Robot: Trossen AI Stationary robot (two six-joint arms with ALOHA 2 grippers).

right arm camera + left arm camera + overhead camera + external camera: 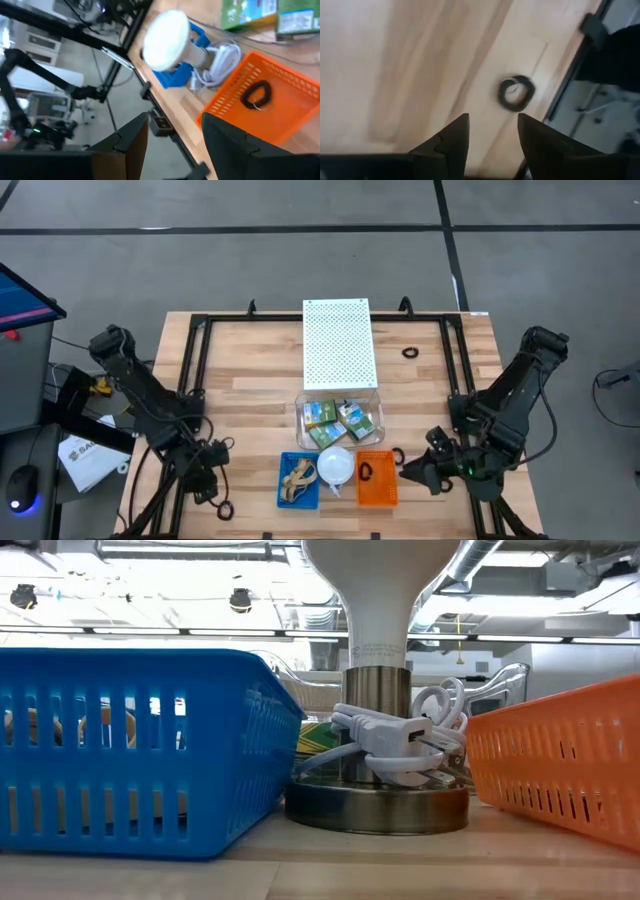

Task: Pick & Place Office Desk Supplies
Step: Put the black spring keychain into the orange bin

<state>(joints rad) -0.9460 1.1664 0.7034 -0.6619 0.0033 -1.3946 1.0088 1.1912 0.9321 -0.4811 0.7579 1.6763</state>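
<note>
Small black rubber loop (516,93) lies flat on the wooden table (420,60) just ahead of the left gripper (492,132), fingers parted and empty, nearer than the right gripper (175,132).

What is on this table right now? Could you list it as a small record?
table: wood top
blue basket: holds tan rubber bands
orange basket: holds one black ring
clear tray: green crayon boxes
lamp: between the baskets
left end effector: open, above a black loop
right end effector: open, beside the orange basket
</note>
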